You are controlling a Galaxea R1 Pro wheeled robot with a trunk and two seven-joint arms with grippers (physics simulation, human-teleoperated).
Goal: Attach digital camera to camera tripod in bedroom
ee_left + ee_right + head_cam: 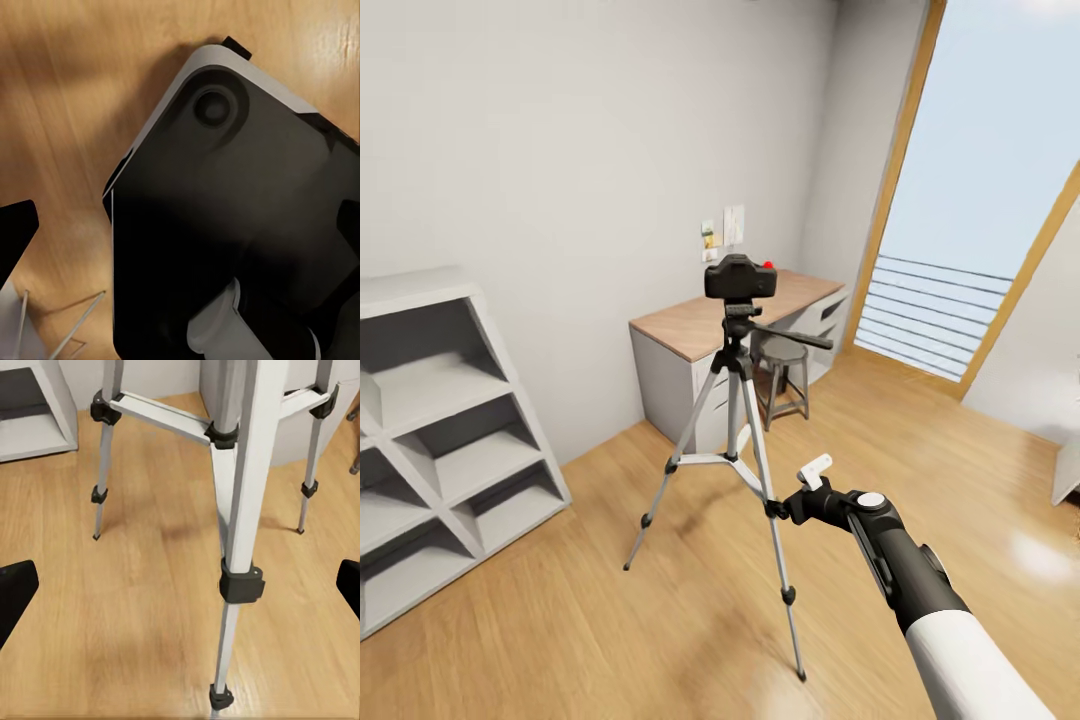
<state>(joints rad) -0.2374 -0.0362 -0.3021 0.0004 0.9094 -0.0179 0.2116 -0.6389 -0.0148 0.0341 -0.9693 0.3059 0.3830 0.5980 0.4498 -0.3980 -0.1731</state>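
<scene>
The small black digital camera (740, 277) sits on the black head of the camera tripod (733, 410), which stands on the wood floor in front of the desk. The long pan handle (796, 337) points right. My right gripper (782, 507) hangs low beside the tripod's near leg, open and empty. In the right wrist view the right gripper (181, 589) has its fingers spread wide, with the silver leg (244, 510) close ahead. My left gripper (181, 229) is open and empty, facing down over my own dark base (247, 210).
A wood-topped desk (685, 325) with a dark stool (785, 372) stands behind the tripod. A grey slanted shelf unit (440, 440) lines the left wall. The tall wood-framed window (980, 200) is at the right, with open floor before it.
</scene>
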